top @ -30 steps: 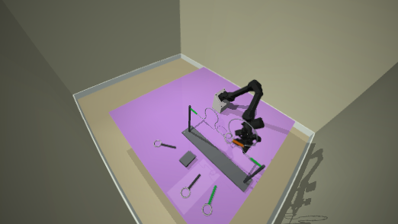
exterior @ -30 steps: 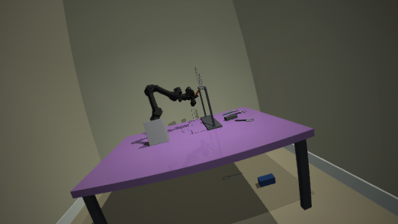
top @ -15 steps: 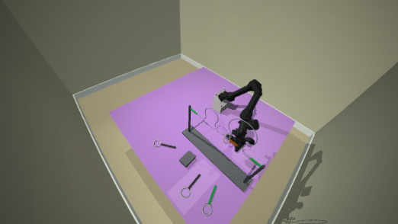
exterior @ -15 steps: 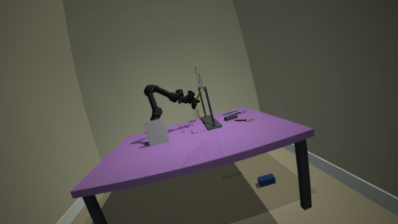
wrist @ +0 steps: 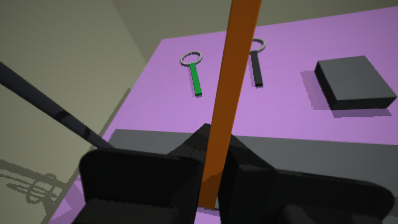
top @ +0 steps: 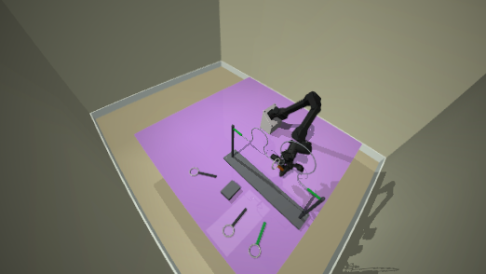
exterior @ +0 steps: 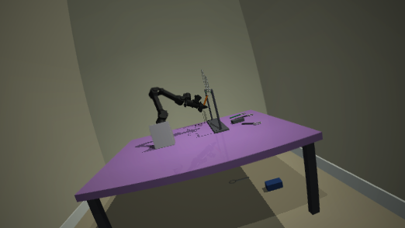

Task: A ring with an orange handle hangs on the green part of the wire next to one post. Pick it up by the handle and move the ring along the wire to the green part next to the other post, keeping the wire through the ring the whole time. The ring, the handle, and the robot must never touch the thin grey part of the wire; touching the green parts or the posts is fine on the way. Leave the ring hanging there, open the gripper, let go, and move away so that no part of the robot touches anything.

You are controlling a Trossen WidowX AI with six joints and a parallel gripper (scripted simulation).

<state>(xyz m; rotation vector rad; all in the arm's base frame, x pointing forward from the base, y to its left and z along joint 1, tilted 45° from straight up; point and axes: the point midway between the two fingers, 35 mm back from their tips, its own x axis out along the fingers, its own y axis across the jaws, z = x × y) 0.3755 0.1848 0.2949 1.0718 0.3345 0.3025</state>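
Wrist view: the gripper (wrist: 216, 172) is clamped tight on the orange handle (wrist: 234, 85), gripping low so the ring rides above, out of frame. Beyond, on the top view, it hangs mid-wire (top: 261, 140) between the posts (top: 232, 140), green end (top: 312, 193) ahead.

- A table (exterior: 271, 143) carries a long base plate (top: 261, 184) with a post (top: 232, 140) at one end and a second post (top: 311, 206) at the other.
- A wire (top: 259, 135) loops between the post tops, above the plate.
- The arm (top: 304, 118) stands behind the plate, next to a box (top: 271, 122).
- The gripper (top: 280, 165) hangs over the wire near mid-span, between the posts, clamped on the handle (wrist: 230, 100).
- In front of the plate lie a flat block (top: 230, 190) and three loose rings with handles (top: 202, 173), well apart.
- Under the table, a small block (exterior: 273, 184) rests on the floor.
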